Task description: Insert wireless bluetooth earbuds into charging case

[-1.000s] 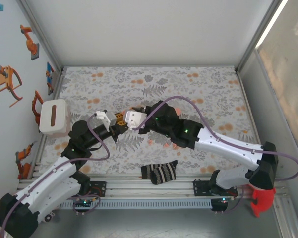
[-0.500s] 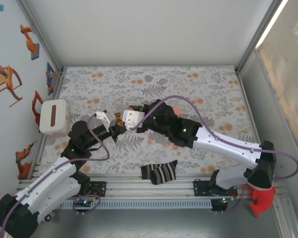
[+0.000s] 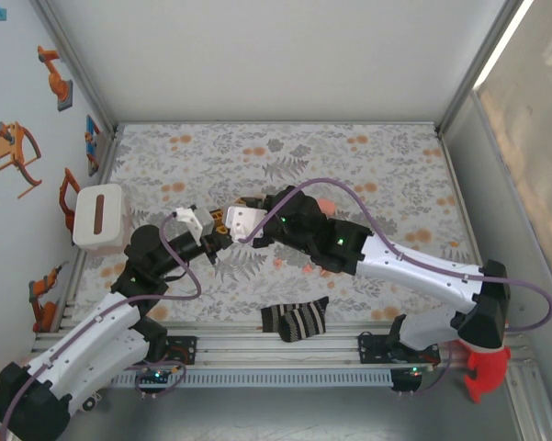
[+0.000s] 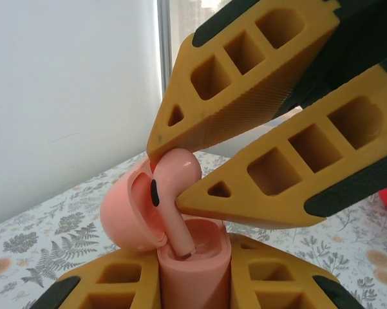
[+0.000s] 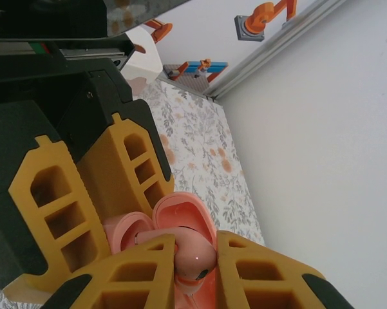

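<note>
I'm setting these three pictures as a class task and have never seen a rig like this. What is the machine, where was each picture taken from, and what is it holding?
These are two robot arms bolted side by side, a left arm and a right arm, each ending in a two-finger gripper. The overhead picture looks down from above and behind them; the other two come from cameras on the wrists. The work surface is a flowered cloth, with a white box at the left side and a striped sock near the front. The left gripper is shut on a pink charging case, its lid open. The right gripper is shut on a pink earbud, whose stem reaches into the case.
</note>
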